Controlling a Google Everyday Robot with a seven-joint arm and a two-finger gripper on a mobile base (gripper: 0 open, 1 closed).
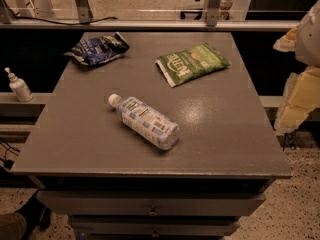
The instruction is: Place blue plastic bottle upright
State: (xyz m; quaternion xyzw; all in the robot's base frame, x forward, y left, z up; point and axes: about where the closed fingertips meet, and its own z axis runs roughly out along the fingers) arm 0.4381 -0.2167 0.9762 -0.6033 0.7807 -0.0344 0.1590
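Observation:
The blue plastic bottle [145, 120] lies on its side near the middle of the grey table [235, 154]. It is clear plastic with a pale blue-and-white label. Its white cap [114, 99] points to the back left and its base to the front right. My gripper [301, 79] shows as a pale cream and yellow shape at the right edge of the view, off the table's right side and well apart from the bottle. Nothing is seen in it.
A green snack bag [192, 63] lies at the back right of the table and a dark blue snack bag [97, 49] at the back left. A small white pump-top bottle [19, 86] stands on a ledge to the left. Drawers [150, 211] sit below the tabletop.

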